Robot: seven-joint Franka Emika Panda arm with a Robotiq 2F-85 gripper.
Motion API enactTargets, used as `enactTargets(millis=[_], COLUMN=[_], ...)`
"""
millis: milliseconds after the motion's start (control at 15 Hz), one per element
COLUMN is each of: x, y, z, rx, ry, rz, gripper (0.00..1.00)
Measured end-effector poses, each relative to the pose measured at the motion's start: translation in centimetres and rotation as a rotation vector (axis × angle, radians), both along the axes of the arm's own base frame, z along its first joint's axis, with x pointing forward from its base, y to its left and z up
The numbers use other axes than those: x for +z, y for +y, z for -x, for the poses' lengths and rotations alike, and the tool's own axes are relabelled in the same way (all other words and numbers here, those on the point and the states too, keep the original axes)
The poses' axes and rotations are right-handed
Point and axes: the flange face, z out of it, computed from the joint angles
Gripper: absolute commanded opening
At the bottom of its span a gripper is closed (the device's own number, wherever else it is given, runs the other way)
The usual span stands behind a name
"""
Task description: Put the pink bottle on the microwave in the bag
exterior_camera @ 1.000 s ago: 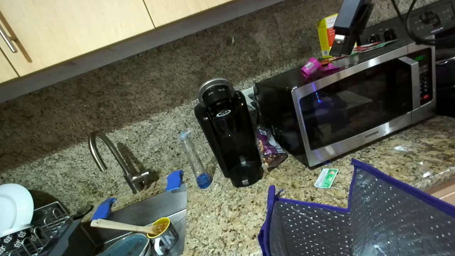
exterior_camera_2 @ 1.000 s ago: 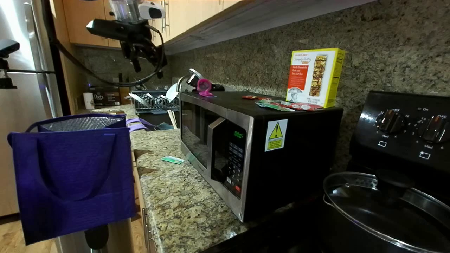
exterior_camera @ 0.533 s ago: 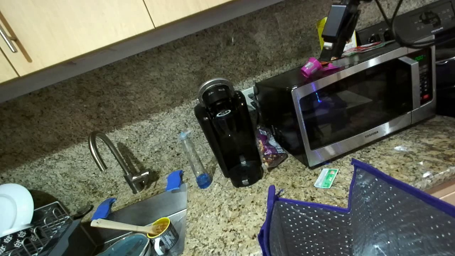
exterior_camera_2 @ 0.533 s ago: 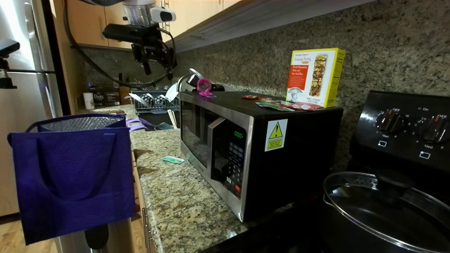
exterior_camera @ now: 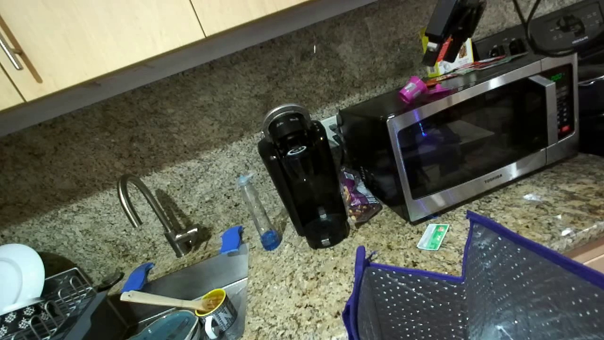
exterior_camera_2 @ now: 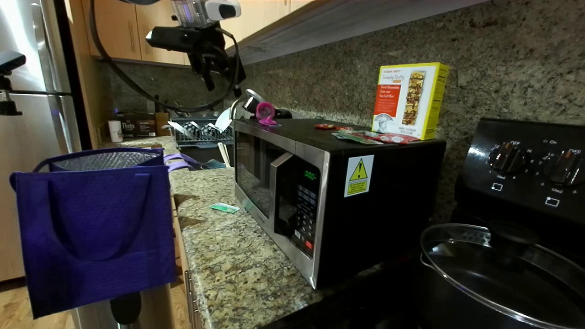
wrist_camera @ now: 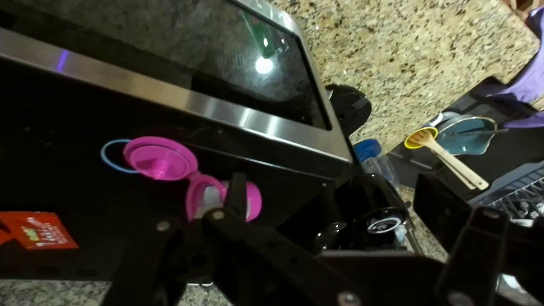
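The gripper [wrist_camera: 330, 190] hung with its fingers [wrist_camera: 236, 195] spread apart.
Lower down, the pink bottle [exterior_camera: 412, 89] lay on its side on top of the microwave [exterior_camera_2: 388, 219], lid [wrist_camera: 170, 159] open; the purple bag [exterior_camera_2: 96, 219], open-topped, was beside the counter [exterior_camera_2: 242, 256].

"TOSHIBA" on microwave [exterior_camera: 476, 137], "Peets" on carton [exterior_camera_2: 138, 125], "Simply Nutty" on box [exterior_camera_2: 407, 101], "OFF" on stove [exterior_camera_2: 525, 198]
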Motion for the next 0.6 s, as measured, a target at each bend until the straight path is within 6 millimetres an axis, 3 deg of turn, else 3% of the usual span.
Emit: enactTargets(millis=[200, 600], x=[0.1, -1.5], y=[-1.7, -1.6], z=[-0.4, -1.0], rx=[-0.042, -0.067], ry=[-0.018, 0.012], rz=[-0.017, -0.1], gripper=[1.0, 1.0])
